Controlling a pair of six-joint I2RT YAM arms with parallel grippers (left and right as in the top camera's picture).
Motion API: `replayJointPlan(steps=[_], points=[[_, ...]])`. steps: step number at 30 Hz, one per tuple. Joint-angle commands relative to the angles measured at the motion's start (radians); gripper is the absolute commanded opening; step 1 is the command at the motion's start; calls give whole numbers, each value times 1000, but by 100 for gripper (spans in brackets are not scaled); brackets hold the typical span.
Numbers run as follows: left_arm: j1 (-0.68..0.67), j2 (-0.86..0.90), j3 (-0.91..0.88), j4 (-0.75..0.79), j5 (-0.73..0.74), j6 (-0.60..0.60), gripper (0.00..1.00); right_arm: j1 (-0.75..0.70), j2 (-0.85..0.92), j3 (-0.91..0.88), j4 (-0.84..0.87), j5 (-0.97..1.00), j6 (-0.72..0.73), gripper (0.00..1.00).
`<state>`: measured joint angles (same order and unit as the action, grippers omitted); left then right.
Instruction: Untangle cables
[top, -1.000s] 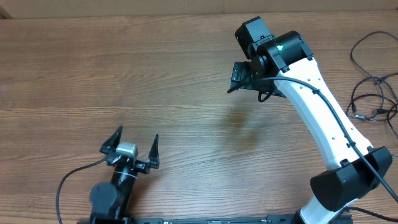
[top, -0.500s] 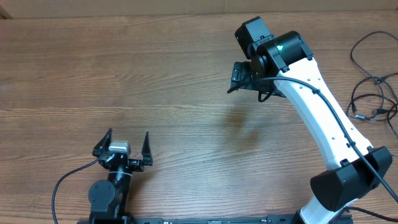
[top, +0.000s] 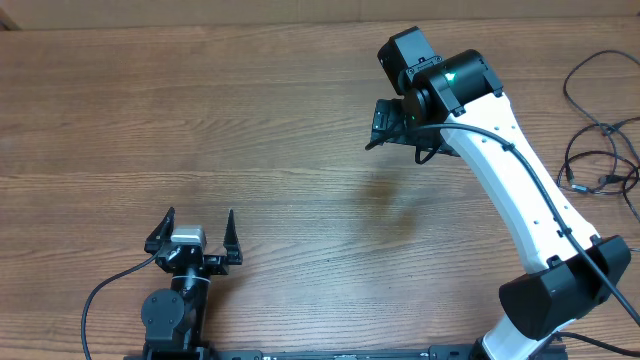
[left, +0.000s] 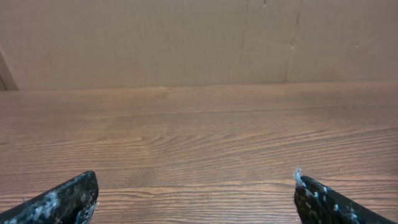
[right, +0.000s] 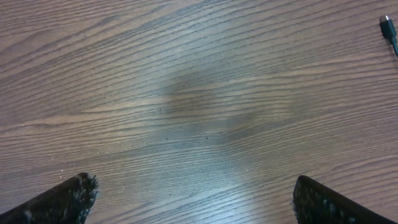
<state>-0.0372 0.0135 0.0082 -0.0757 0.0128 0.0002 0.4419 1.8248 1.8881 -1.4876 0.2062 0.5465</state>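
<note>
The cables (top: 604, 181), thin black cords in loose loops with small dark plug ends, lie at the right edge of the wood-grain table (top: 250, 120). The left gripper (top: 193, 236), its black pointed fingers (left: 59, 202) flecked pale, stands spread wide and empty near the table's front edge; the right gripper (right: 196, 200), on a smooth white arm (top: 510, 190), hangs over the table's far half, jaws likewise wide apart, holding nothing.

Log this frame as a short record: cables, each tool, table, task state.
cables: thin black cords looping at the table's right edge, partly out of view
left tool: open, empty, near the front-left, far from the cables
right tool: open, empty, over bare wood, left of the cables
table: wood grain
task state: no cable held by either tool
</note>
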Motion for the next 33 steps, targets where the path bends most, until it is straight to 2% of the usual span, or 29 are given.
replayJointPlan(steps=[1, 12, 16, 20, 23, 26, 33], points=[[5, -10, -3, -2, -16, 4, 100, 2, -10, -3, 3, 2, 7, 100], [5, -10, -3, -2, -16, 4, 100, 2, -10, -3, 3, 3, 6, 100], [5, -10, -3, -2, -16, 4, 100, 0, -13, -3, 14, 90, -4, 100], [5, -9, -3, -2, -16, 4, 100, 0, -92, -50, 123, 91, -3, 100], [5, -9, -3, -2, -16, 4, 100, 0, -207, -191, 266, 89, -3, 100], [5, -9, -3, -2, -16, 4, 100, 0, -407, -528, 544, 89, -4, 100], [5, -9, -3, -2, -16, 4, 100, -83, -742, -1147, 1114, 100, -3, 100]])
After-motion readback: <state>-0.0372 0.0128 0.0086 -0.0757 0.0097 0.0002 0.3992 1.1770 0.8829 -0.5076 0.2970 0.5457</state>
